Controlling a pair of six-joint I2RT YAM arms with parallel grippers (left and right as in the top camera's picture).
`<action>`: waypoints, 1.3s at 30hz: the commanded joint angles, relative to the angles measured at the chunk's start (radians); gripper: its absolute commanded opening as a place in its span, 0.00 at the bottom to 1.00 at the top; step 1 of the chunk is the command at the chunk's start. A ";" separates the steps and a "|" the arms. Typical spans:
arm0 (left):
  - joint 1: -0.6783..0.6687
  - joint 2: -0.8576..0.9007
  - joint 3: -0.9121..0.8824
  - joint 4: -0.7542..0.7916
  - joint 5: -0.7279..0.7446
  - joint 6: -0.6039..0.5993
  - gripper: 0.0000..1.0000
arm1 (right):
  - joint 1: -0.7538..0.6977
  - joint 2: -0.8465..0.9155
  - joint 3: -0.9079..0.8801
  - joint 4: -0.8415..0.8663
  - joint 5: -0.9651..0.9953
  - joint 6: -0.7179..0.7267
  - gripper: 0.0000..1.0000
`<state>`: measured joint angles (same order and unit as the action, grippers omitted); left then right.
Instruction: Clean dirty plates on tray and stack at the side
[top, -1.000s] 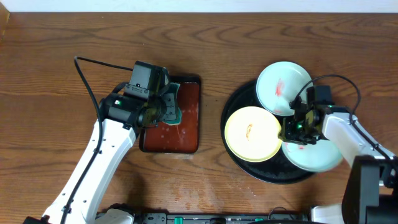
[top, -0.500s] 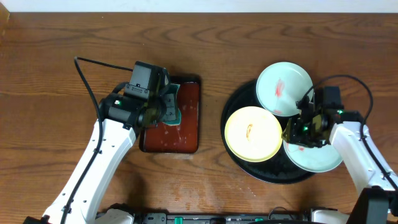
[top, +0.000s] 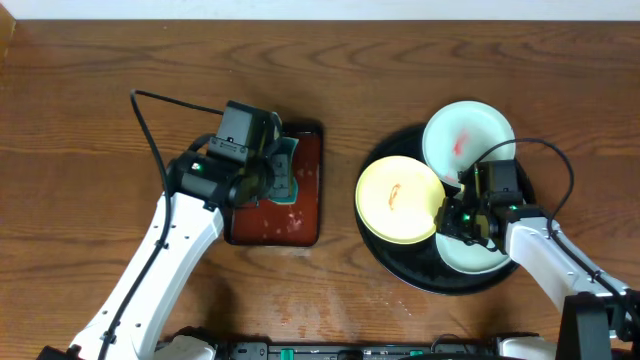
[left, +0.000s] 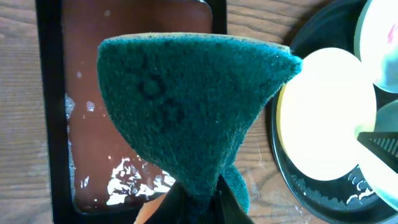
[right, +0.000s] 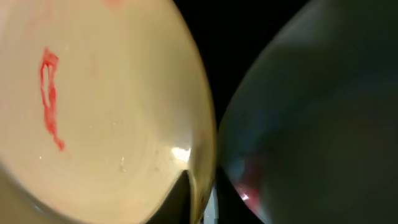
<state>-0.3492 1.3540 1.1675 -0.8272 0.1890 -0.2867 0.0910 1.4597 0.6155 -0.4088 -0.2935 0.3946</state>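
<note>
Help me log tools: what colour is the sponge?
Dark teal sponge, best in the left wrist view.

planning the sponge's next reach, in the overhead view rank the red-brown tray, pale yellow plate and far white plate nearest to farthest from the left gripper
From the left gripper:
1. red-brown tray, right beneath it.
2. pale yellow plate, to its right, over the black tray's left side.
3. far white plate, farther right, at that tray's back edge.
</note>
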 joint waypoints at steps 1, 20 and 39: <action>-0.003 -0.008 0.016 0.002 0.009 0.021 0.07 | 0.000 0.011 0.007 -0.019 0.016 -0.062 0.23; -0.003 -0.008 0.016 0.003 0.009 0.021 0.07 | 0.016 0.012 0.188 -0.462 -0.126 0.021 0.31; -0.003 -0.008 0.016 0.002 0.009 0.022 0.08 | 0.050 -0.003 0.027 -0.164 -0.033 -0.160 0.34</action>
<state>-0.3508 1.3540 1.1675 -0.8268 0.1890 -0.2832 0.1513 1.4578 0.6491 -0.5571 -0.2901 0.4278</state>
